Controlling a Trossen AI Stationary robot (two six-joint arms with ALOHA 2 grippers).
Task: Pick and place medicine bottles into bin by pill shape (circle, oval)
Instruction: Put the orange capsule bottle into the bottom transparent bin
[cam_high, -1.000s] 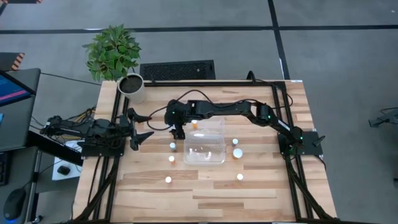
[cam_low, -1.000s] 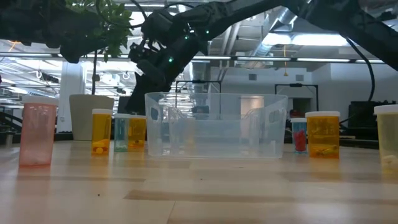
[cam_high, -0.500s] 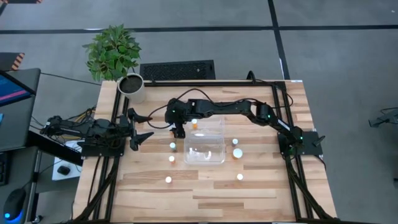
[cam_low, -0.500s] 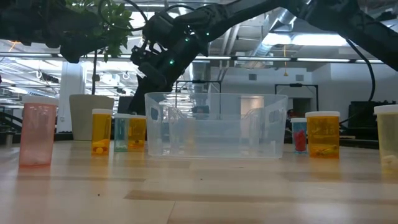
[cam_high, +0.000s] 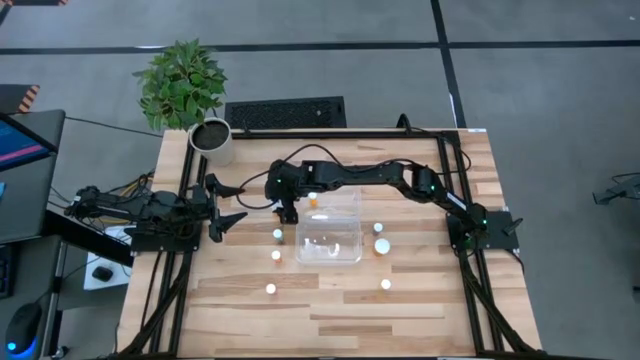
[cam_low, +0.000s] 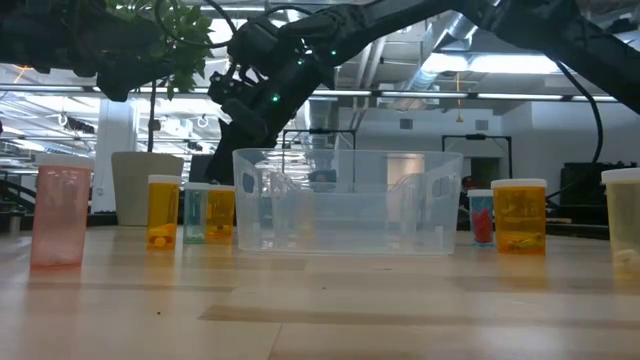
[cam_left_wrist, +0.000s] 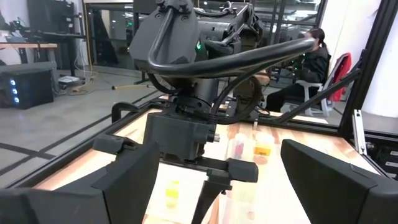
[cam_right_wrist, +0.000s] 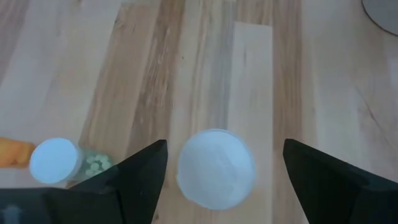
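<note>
Several small bottles with white caps stand on the wooden table around the clear bin (cam_high: 330, 238); in the low view the bin (cam_low: 348, 200) stands in the middle. My right gripper (cam_high: 288, 212) is open at the bin's far left corner, pointing down. In the right wrist view its fingers (cam_right_wrist: 225, 149) stand on either side of one white-capped bottle (cam_right_wrist: 216, 168) without touching it. A second bottle (cam_right_wrist: 56, 160) with green pills stands beside it. My left gripper (cam_high: 228, 205) is open and empty at the table's left edge.
Other bottles stand left of the bin (cam_high: 277, 235) (cam_high: 276, 256), nearer the front (cam_high: 270, 289) (cam_high: 386, 285), right of it (cam_high: 381, 245) and behind it (cam_high: 313, 199). A white plant pot (cam_high: 212, 140) stands at the far left corner. A seated person (cam_left_wrist: 314, 59) shows beyond the table.
</note>
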